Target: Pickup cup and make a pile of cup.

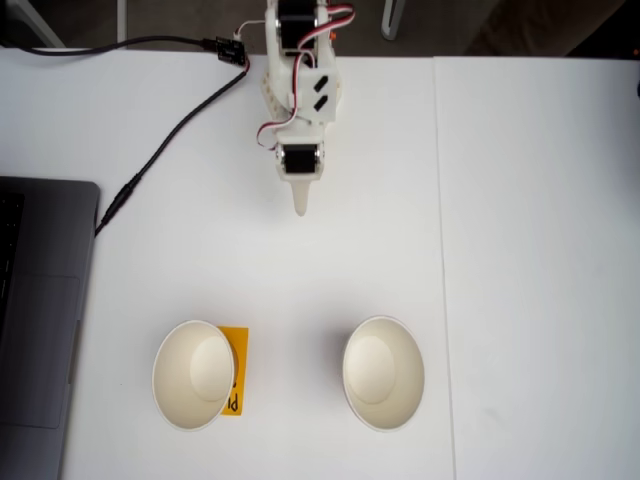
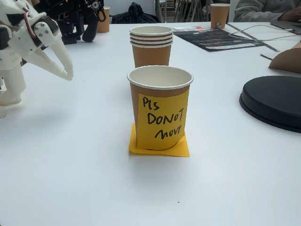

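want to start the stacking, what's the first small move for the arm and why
Probably open the jaws first. The gripper sits back from both the labelled cup and the stack of cups, holding nothing. Its jaws look shut, so it could not take a cup wall as it is.

One fixed view looks straight down on the worktop (image 1: 520,250); the other sits low and close, facing across it. Both share the labelled cup (image 1: 192,375) (image 2: 160,110).

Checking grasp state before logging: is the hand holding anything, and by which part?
Nothing is held. The hand hangs in the air, apart from the labelled cup and the stack of cups behind it.
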